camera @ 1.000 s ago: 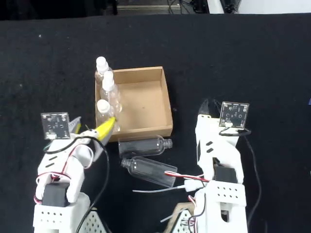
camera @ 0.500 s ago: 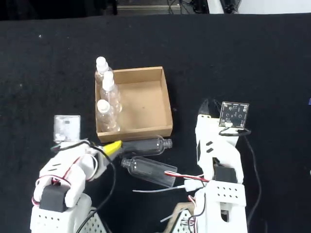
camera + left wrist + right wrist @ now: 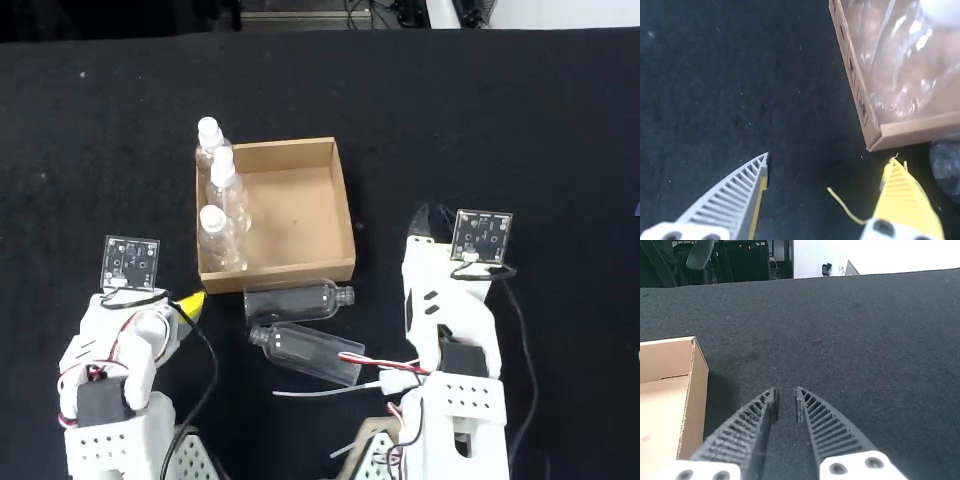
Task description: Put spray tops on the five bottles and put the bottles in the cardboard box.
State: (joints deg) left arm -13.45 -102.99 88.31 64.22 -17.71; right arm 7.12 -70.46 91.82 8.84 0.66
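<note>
Setting: a robotics laboratory or development workspace; the indicators follow. Two small white arms, the left arm [image 3: 110, 370] and the right arm [image 3: 450, 340], stand side by side at a tabletop [image 3: 500, 120] covered in black fabric; their shells look 3D-printed; red and white wiring [image 3: 385, 375] runs exposed over the joints; the left end effector [image 3: 827, 162] and right end effector [image 3: 785, 392] have ribbed printed fingers. Beyond the tabletop: an office chair [image 3: 700, 255]; dark furniture [image 3: 747, 260]; a white wall [image 3: 880, 255]; cables [image 3: 365, 12] past the far edge.
</note>
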